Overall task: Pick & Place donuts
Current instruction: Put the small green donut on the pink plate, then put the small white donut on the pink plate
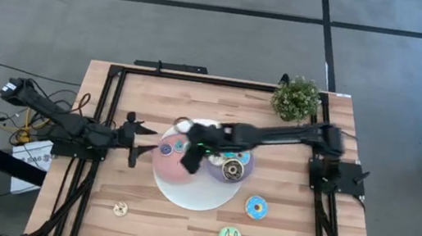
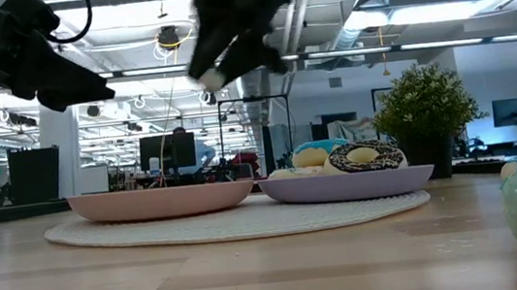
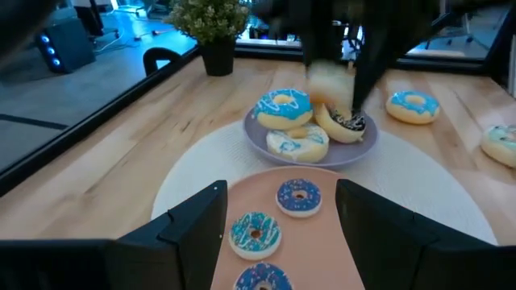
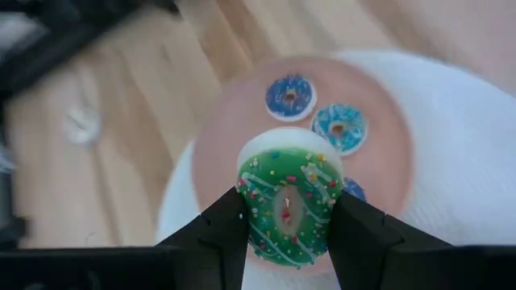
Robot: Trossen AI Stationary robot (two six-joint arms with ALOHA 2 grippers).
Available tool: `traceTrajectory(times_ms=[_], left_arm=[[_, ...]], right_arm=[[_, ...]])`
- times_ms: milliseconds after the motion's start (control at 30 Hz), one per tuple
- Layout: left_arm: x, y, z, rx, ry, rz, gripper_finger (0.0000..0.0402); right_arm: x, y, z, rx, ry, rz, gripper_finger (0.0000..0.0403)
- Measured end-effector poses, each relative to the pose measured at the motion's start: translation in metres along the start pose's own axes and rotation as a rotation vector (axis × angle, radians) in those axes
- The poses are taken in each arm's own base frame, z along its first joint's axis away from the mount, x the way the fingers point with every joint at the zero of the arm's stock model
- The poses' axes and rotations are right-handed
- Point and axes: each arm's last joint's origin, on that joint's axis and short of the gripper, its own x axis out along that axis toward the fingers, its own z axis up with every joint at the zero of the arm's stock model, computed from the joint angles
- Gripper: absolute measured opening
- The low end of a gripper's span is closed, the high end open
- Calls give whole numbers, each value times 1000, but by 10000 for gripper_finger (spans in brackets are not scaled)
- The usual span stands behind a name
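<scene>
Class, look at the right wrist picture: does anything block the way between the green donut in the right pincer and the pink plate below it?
Nothing visible does. The right pincer holds the green donut above the pink plate. Three small blue donuts lie on the plate's far side, leaving bare pink surface free. The left pincer waits open beside the plate.

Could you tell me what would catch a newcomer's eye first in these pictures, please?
Most striking is the green sprinkled donut clamped in the right end effector, held above the pink plate, where small blue donuts already lie. Beside it, the purple plate carries a heap of larger donuts, both plates on a round white mat. The left end effector waits open at the pink plate's edge.
</scene>
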Motion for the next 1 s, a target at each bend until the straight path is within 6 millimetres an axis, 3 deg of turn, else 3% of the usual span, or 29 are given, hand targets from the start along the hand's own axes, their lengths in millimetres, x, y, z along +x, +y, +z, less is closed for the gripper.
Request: traceTrajectory(times_ms=[200, 467, 833, 1000], left_arm=[[-4, 3, -1, -5, 9, 0, 226], [-5, 3, -3, -17, 34, -3, 226], [-5, 3, -3, -24, 33, -6, 226], [-5, 3, -4, -28, 35, -5, 226]], right_arm=[[64, 7, 11, -73, 181, -43, 139], [109, 7, 3, -72, 307, -16, 165], [116, 7, -2, -57, 351, 6, 252], [107, 0, 1, -63, 382, -17, 265]])
